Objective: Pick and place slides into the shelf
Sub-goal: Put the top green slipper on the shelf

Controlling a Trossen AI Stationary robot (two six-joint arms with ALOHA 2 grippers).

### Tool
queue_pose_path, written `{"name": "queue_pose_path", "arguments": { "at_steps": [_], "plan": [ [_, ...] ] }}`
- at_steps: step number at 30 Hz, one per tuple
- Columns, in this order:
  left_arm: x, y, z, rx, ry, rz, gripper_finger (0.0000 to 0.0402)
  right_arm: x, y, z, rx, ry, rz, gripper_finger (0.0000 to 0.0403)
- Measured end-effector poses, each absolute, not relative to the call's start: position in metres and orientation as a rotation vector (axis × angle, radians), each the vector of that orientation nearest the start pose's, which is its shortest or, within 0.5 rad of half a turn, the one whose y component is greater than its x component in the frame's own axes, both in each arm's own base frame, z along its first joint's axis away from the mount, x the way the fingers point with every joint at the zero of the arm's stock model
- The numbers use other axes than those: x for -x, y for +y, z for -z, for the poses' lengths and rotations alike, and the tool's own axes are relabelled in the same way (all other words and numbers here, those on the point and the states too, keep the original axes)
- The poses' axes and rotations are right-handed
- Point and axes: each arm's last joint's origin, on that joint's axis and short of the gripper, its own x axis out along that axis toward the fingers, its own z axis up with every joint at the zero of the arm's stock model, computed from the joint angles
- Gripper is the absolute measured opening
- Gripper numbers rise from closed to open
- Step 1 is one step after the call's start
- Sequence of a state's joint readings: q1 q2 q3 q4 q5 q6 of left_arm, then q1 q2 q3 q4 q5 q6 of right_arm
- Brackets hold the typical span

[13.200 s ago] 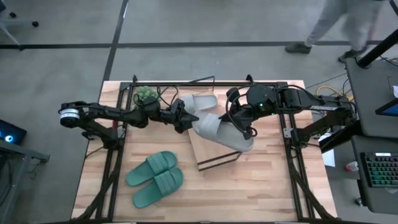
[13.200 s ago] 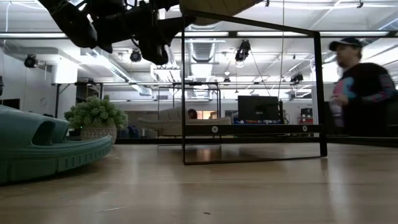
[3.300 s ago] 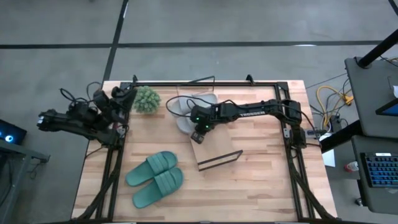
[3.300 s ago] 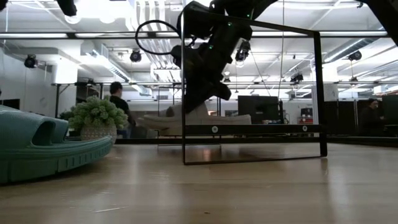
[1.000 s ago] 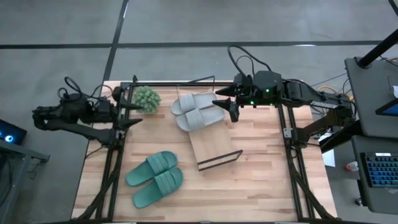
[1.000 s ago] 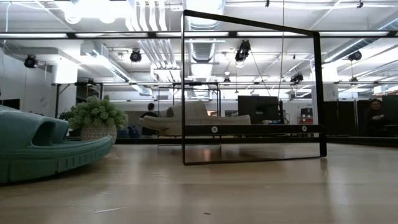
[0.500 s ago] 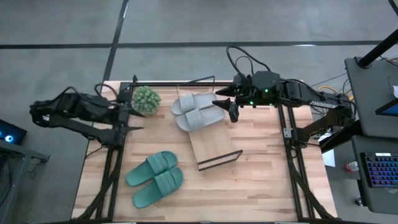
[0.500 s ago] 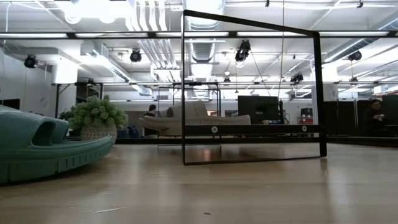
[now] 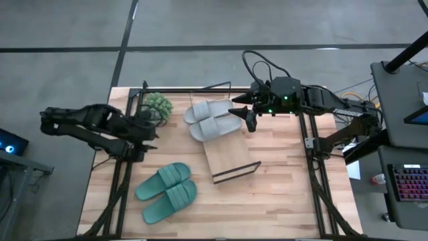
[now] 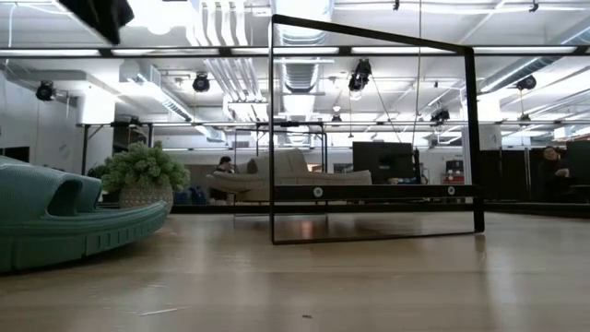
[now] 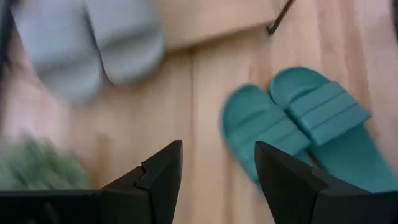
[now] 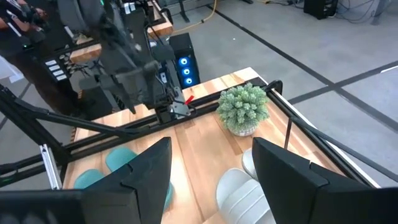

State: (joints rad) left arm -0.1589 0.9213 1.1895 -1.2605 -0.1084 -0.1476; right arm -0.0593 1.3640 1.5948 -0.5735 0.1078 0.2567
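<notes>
The light grey slides (image 9: pixel 212 119) lie side by side on the far end of the shelf (image 9: pixel 231 157), a light-wood board in a black wire frame (image 10: pixel 369 138). The teal slides (image 9: pixel 167 192) rest soles down on the table at the near left, also in the left wrist view (image 11: pixel 305 124). My left gripper (image 9: pixel 150 128) hangs open above the table's left part, between the plant and the teal slides, pointing down, nothing between its fingers (image 11: pixel 217 171). My right gripper (image 9: pixel 242 115) stands open in the air just right of the grey slides (image 12: pixel 242 193), holding nothing.
A small fuzzy green plant (image 9: pixel 158 104) in a pot stands at the far left corner, close to my left gripper. Black frame rails run along the table's left (image 9: pixel 124 174), right (image 9: pixel 314 174) and far edges. People show in the room behind.
My left arm has drawn back from near the table's middle toward its left edge. Its gripper has tipped steeply downward and sunk a little, and now looks down on the teal slides. One grey slide, held up before, now lies on the shelf; the teal slides and the shelf have stayed where they were.
</notes>
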Motion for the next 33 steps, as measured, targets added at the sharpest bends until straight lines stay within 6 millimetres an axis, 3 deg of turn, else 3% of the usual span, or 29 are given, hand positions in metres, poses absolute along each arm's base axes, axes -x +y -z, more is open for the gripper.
{"name": "queue_pose_path", "arguments": {
  "at_steps": [5,9,13,20,27,33],
  "plan": [
    [-0.13,-0.019,-0.344,0.261,1.042,-0.126,0.0185,-0.281,-0.02,-0.443,-0.222,0.324,0.207,0.0215],
    [-0.123,-0.018,-0.348,0.426,0.988,-0.215,0.0185,-0.281,-0.02,-0.442,-0.213,0.325,0.22,0.0215],
    [-0.109,-0.015,-0.35,0.739,0.901,-0.388,0.0185,-0.281,-0.021,-0.442,-0.21,0.325,0.23,0.0215],
    [-0.088,-0.016,-0.319,1.168,0.838,-0.567,0.0185,-0.28,-0.021,-0.44,-0.174,0.351,0.226,0.0215],
    [-0.087,-0.022,-0.285,1.406,0.846,-0.525,0.0185,-0.28,-0.021,-0.439,-0.1,0.367,0.24,0.0215],
    [-0.091,-0.024,-0.28,1.444,0.855,-0.529,0.0185,-0.28,-0.027,-0.439,-0.092,0.367,0.261,0.0215]
  ]
}}
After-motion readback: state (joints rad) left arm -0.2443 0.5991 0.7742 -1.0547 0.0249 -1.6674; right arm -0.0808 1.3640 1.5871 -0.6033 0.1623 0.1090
